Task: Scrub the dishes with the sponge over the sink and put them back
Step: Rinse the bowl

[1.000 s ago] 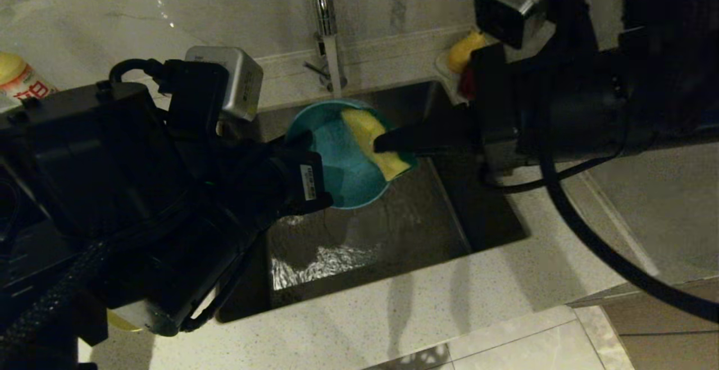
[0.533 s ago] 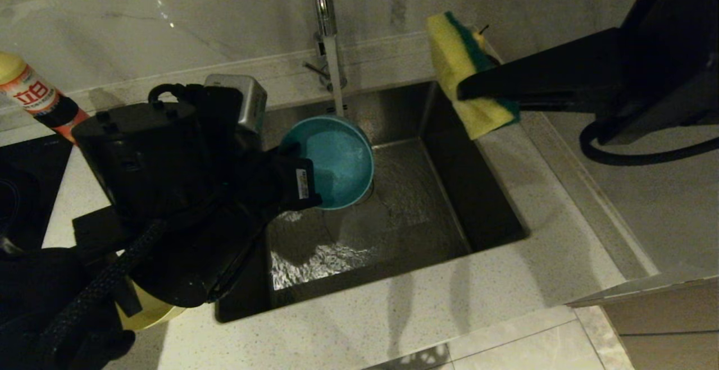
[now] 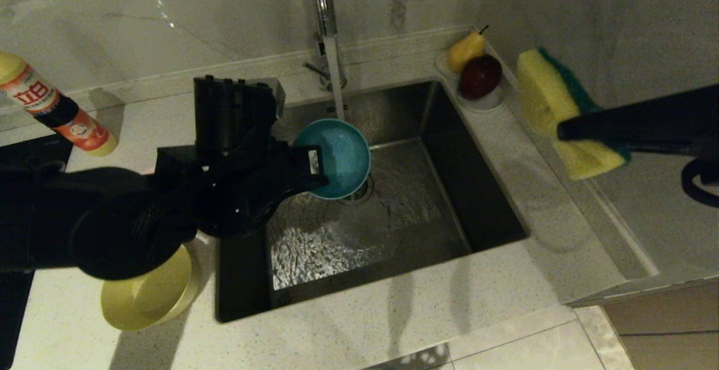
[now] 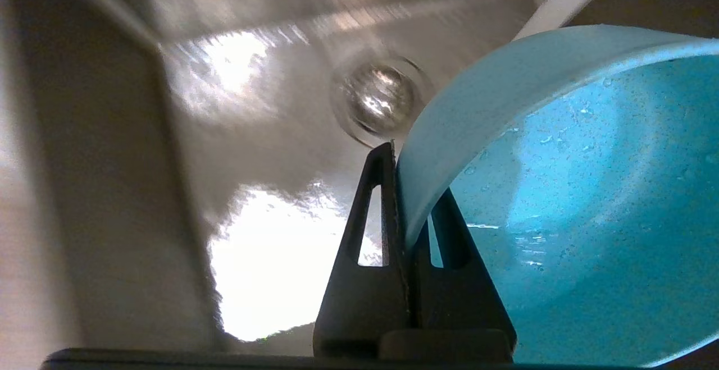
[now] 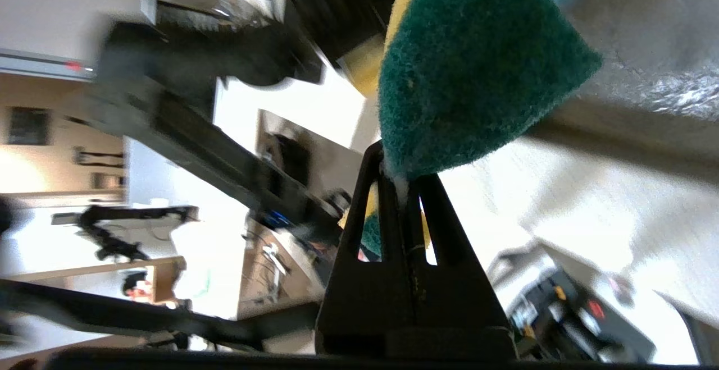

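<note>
**Blue bowl held over the sink, sponge held off to the side**

The sink (image 3: pixel 404 213) is set in the pale worktop (image 3: pixel 427 325), with a yellow bowl (image 3: pixel 149 291) on the worktop beside its left edge. The left pincer (image 3: pixel 314 182) is clamped on the rim of the tilted blue bowl (image 3: pixel 337 156), above the basin near the drain (image 4: pixel 379 97). The right pincer (image 3: pixel 564 129) grips the sponge (image 3: pixel 553 109) in the air above the worktop to the right of the sink.

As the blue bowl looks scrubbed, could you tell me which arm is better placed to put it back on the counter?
The left. Its gripper is shut on the blue bowl's rim over the sink, near the yellow bowl. The right gripper holds the sponge off to the right.
</note>
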Motion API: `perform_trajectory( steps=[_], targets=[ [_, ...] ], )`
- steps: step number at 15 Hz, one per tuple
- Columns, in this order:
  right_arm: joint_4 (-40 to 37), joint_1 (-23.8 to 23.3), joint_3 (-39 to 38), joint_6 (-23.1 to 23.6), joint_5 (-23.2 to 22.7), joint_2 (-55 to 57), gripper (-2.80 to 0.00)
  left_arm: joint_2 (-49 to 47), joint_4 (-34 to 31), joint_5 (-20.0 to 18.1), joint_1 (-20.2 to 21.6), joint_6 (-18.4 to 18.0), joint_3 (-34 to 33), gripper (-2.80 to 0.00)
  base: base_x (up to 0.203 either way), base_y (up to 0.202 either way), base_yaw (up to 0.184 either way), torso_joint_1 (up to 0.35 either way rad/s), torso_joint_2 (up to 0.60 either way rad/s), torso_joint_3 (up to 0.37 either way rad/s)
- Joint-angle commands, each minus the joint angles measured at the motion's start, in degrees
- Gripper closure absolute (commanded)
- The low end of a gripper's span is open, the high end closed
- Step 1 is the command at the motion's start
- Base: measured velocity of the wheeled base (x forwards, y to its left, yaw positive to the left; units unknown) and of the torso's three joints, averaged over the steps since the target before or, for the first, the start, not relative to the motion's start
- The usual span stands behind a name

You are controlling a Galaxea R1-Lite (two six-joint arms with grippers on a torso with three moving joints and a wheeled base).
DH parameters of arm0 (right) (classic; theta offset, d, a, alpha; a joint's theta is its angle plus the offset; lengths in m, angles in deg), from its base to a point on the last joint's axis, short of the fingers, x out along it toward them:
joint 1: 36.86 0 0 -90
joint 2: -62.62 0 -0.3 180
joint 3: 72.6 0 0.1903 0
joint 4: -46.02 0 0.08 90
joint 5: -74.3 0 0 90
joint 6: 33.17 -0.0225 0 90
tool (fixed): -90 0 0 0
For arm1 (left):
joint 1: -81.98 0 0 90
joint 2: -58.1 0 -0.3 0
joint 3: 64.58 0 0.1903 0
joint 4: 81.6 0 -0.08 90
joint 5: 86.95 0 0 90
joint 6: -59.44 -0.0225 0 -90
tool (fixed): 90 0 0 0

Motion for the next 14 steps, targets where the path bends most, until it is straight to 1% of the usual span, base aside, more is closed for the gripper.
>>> perform_trajectory(
  steps=[1,2,3,4,5,7,10,14],
  targets=[
    [2.2,-2.9,-7.1,0.7,-0.3,-4.0,0.0,-3.3,-16.9,-4.4,1.9,10.4,12.0,0.0,0.0,0.0,0.0,0.0,0.0,0.0],
    [4.4,-4.3,-8.1,1.0,-0.4,-4.5,0.0,-5.0,-21.9,-6.0,2.7,14.3,16.8,0.0,0.0,0.0,0.0,0.0,0.0,0.0],
    [4.7,-4.8,-8.0,1.0,-0.5,-4.6,0.0,-6.9,-25.6,-7.2,3.5,17.3,20.8,0.0,0.0,0.0,0.0,0.0,0.0,0.0],
    [4.7,-4.8,-8.0,1.1,-0.5,-4.5,0.0,-9.1,-28.3,-7.9,4.6,19.3,23.8,0.0,0.0,0.0,0.0,0.0,0.0,0.0],
    [4.7,-4.9,-8.0,1.2,-0.4,-4.5,0.0,-10.5,-30.5,-8.5,5.7,20.5,25.8,0.0,0.0,0.0,0.0,0.0,0.0,0.0],
    [4.7,-5.0,-8.0,1.2,-0.4,-4.5,0.0,-12.5,-32.1,-8.9,6.8,22.3,28.1,0.0,0.0,0.0,0.0,0.0,0.0,0.0],
    [4.8,-5.1,-8.0,1.1,-0.6,-4.5,0.0,-13.6,-33.8,-9.1,7.5,23.4,31.3,0.0,0.0,0.0,0.0,0.0,0.0,0.0],
    [4.8,-5.1,-7.1,1.1,-0.6,-4.4,0.0,-12.5,-35.4,-9.9,7.5,24.4,31.5,0.0,0.0,0.0,0.0,0.0,0.0,0.0]
  ],
)
